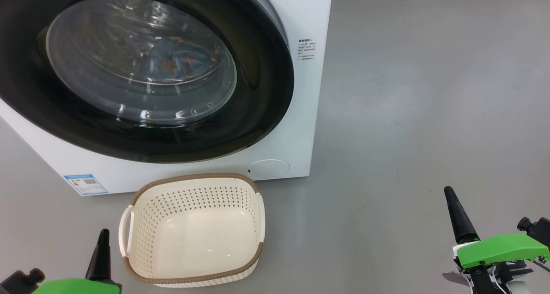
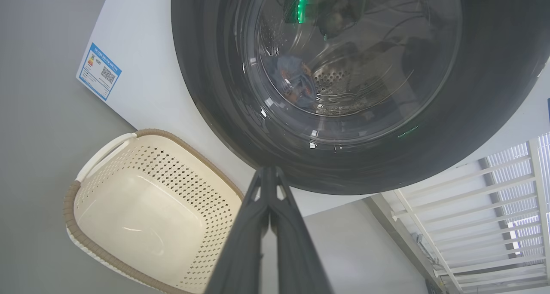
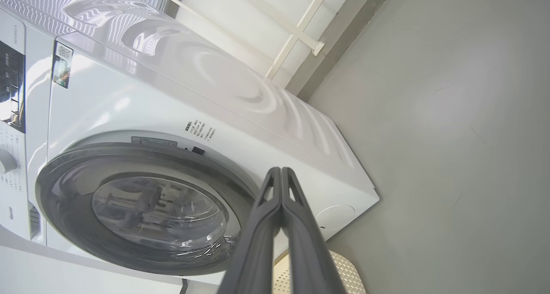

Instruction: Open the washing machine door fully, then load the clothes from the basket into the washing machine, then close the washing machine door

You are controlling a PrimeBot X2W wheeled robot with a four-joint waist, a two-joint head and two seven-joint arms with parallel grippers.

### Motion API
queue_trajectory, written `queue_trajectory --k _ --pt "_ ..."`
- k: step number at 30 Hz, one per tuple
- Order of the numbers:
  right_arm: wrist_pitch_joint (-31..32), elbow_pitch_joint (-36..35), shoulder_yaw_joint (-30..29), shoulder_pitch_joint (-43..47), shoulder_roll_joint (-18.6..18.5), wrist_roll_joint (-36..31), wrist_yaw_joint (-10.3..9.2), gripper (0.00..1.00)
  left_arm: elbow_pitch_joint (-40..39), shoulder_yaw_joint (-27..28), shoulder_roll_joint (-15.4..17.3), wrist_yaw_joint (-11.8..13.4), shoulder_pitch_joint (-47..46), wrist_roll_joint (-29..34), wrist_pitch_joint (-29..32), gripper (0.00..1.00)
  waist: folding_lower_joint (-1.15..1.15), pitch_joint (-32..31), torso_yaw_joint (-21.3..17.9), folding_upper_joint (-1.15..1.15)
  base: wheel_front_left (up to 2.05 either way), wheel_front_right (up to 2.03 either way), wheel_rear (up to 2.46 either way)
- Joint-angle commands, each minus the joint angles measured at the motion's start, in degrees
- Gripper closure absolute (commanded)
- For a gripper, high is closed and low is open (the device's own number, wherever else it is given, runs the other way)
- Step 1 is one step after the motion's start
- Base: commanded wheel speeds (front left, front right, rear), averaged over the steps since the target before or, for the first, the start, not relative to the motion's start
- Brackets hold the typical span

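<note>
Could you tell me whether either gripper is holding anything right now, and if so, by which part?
Nothing is held: the left gripper and the right gripper are both shut with nothing between their fingers.

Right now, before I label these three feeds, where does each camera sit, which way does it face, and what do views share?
Head view: on the head, looking down at the closed washing machine door and empty basket; left gripper and right gripper at the lower corners.
Left wrist view: on the left wrist, facing the door glass and basket; its shut fingers show.
Right wrist view: on the right wrist, facing the door obliquely; its shut fingers show.
Shared: all show the door.
</note>
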Motion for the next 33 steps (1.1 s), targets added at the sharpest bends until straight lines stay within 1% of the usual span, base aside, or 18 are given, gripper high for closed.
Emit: queue_trajectory --k 1,33 --pt "0.36 -1.68 0.16 0.21 -0.12 1.29 0.05 1.00 -1.06 1.37 0.76 -0.11 -2.19 -1.50 0.40 1.00 0.00 -0.09 0.03 0.00 0.00 0.00 0.00" --pt "5.81 -2.86 -3.34 1.16 3.00 16.19 0.07 1.00 -0.34 2.03 -0.39 -0.14 -3.21 -20.07 5.81 1.00 0.00 -2.32 0.62 0.00 0.00 0.00 0.00"
